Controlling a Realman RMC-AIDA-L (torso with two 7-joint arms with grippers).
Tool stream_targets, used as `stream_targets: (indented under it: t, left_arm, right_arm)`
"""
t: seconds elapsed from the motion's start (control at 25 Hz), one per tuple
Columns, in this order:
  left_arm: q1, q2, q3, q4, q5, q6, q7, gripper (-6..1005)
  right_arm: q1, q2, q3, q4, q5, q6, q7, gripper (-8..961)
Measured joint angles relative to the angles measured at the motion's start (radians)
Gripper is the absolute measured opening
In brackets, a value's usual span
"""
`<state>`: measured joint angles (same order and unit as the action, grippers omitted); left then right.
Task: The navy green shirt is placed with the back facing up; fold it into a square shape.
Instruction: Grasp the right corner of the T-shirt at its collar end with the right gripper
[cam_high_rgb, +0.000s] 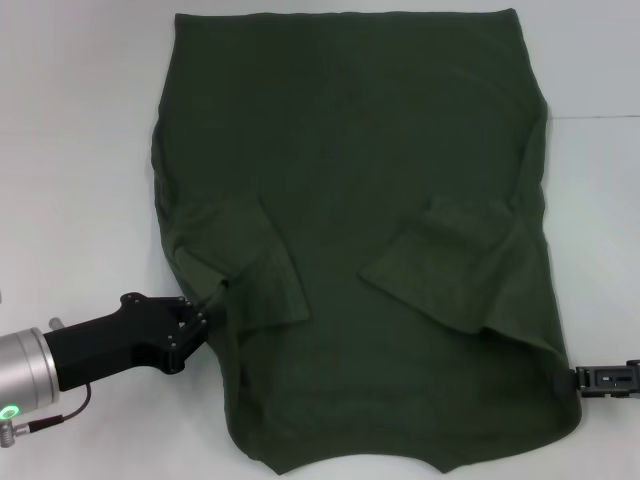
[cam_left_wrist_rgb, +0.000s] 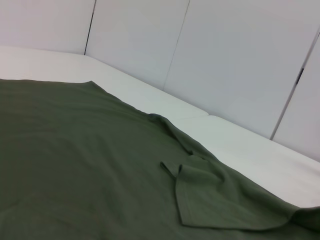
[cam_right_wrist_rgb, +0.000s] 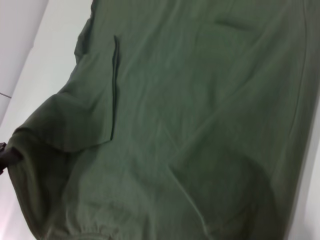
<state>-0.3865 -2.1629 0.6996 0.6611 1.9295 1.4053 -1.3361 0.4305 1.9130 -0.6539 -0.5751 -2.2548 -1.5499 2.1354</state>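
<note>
Collar end of the navy green shirt (cam_high_rgb: 350, 200) lies nearest me in head view, notched edge at the near table (cam_high_rgb: 70, 150) edge, hem far away. Shirt is spread flat, back up, on the white table, covering most of it. Both short sleeves already folded inward onto the body: left sleeve flap (cam_high_rgb: 245, 265) and right sleeve flap (cam_high_rgb: 450, 270) each lie on top of the cloth, well apart from each other.

My left claw (cam_high_rgb: 205, 305) is at the shirt's left edge near the shoulder, tip touching cloth just beside the left sleeve flap; closed on the edge, holding it, though fingers are hidden by fabric. My right claw (cam_high_rgb: 578, 378) sits at the right edge near the shoulder corner, touching the cloth; only a bit of it shows, so can't tell its state.

Step, as I judge: sleeves done, I'm taking hold of both near corners for the lengthwise fold. Task maybe a third along. Next move needs both claws closed on the cloth, then both to lift together, level, carry collar end toward the hem w/o dragging the sleeve flaps open, then lay it edge on edge.

Containers: none in view, nothing to report.
</note>
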Motion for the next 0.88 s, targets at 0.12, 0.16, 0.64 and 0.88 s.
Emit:
stream_targets:
  t: [0.12, 0.16, 0.64, 0.88]
  left_arm:
    - [-0.001, 0.000, 0.000, 0.000, 0.000, 0.000, 0.001, 47]
    - [-0.001, 0.000, 0.000, 0.000, 0.000, 0.000, 0.002, 47]
    - [-0.002, 0.000, 0.000, 0.000, 0.000, -0.013, 0.003, 47]
    - [-0.002, 0.000, 0.000, -0.001, 0.000, -0.014, 0.004, 48]
  right_arm:
    - [0.002, 0.002, 0.004, 0.003, -0.007, 0.007, 0.001, 917]
    - [0.003, 0.002, 0.004, 0.003, -0.007, 0.008, 0.001, 917]
    - [0.016, 0.006, -0.001, 0.006, -0.008, 0.013, 0.009, 916]
    - [0.017, 0.006, -0.003, 0.006, -0.008, 0.015, 0.013, 915]
